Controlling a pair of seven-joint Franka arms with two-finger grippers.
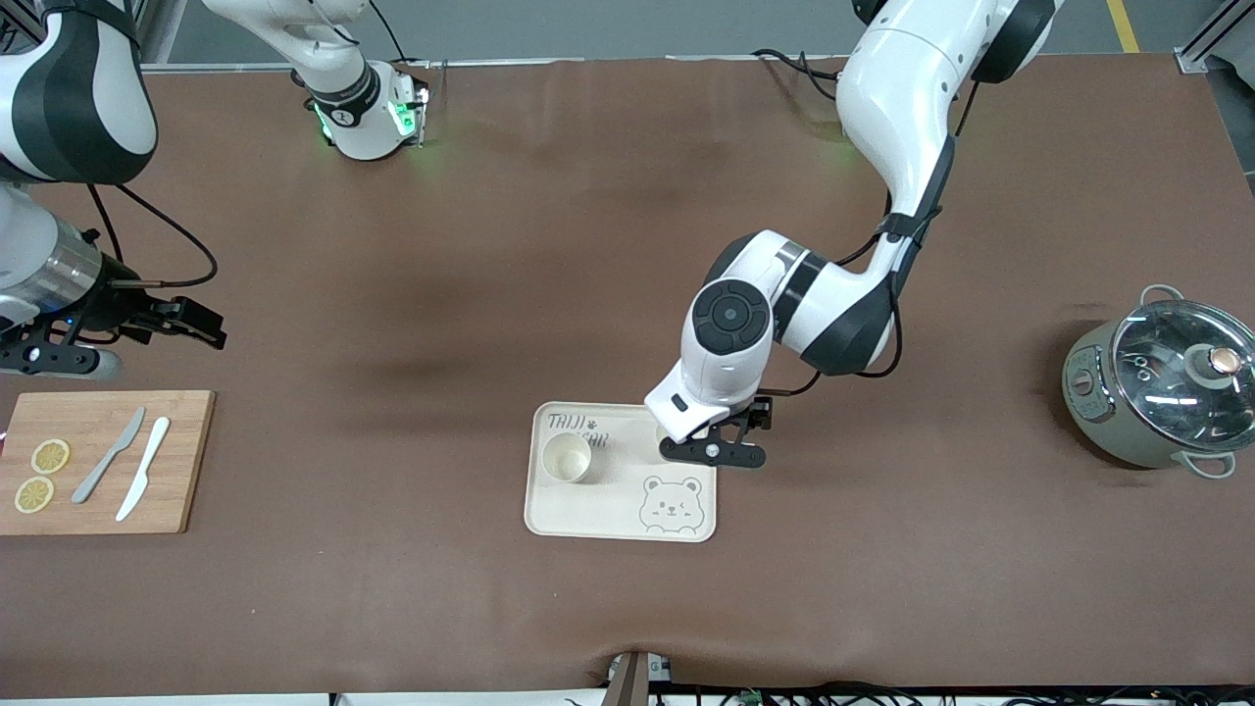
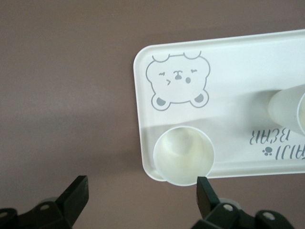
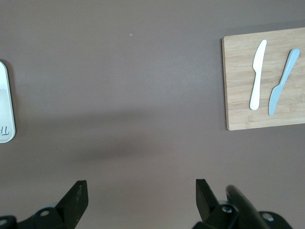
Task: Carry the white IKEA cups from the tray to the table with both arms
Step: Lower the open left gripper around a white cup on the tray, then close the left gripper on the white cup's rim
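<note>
Brown-covered table (image 1: pixel 490 294); grey floor (image 1: pixel 608 25) above.

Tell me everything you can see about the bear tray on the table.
The bear tray is a cream, matte rectangle with rounded corners and a low raised rim, lying flat on the brown table. A grey winking bear face is drawn at one corner and grey lettering at another. Two white cups stand upright on it: one cup by the lettering, the other cup at a corner under the open left gripper, which touches neither.
</note>
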